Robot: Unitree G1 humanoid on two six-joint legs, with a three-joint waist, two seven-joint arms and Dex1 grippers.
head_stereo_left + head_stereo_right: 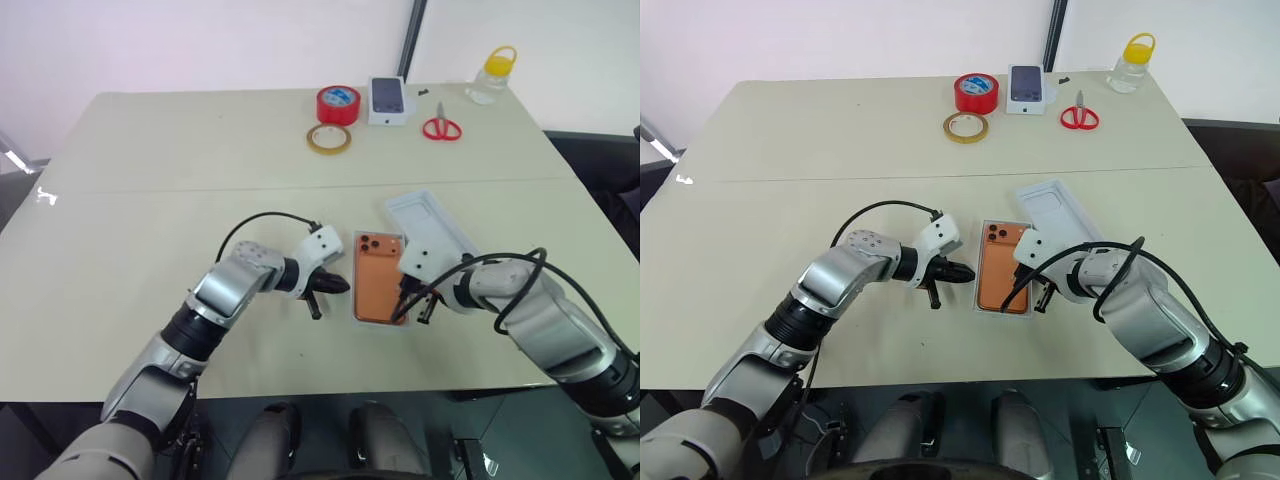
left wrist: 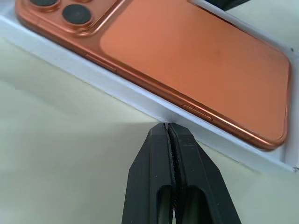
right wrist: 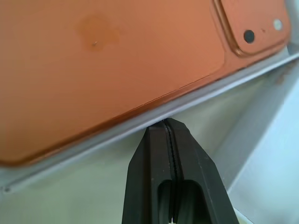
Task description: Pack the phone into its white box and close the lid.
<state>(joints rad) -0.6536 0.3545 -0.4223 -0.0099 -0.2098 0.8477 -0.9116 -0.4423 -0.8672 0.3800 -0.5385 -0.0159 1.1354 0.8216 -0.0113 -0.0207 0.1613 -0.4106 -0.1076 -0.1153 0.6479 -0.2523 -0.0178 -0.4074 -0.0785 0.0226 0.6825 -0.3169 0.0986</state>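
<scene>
The orange-copper phone (image 1: 378, 280) lies face down in the white box (image 2: 140, 100) at the middle of the table, camera bump at the far end. The lid (image 1: 430, 222) lies just to the right of the box with its white inside facing up. My left gripper (image 1: 340, 285) is shut and empty, with its tips at the box's left wall (image 2: 167, 126). On the other side, my right gripper (image 1: 402, 300) is also shut and empty. Its tips (image 3: 164, 122) sit against the box's right wall, between the box and the lid.
At the back of the table stand a red tape roll (image 1: 338, 103), a tan tape ring (image 1: 328, 138), a small white box with a dark phone picture (image 1: 390, 100), red scissors (image 1: 441, 127) and a yellow-capped bottle (image 1: 492, 75).
</scene>
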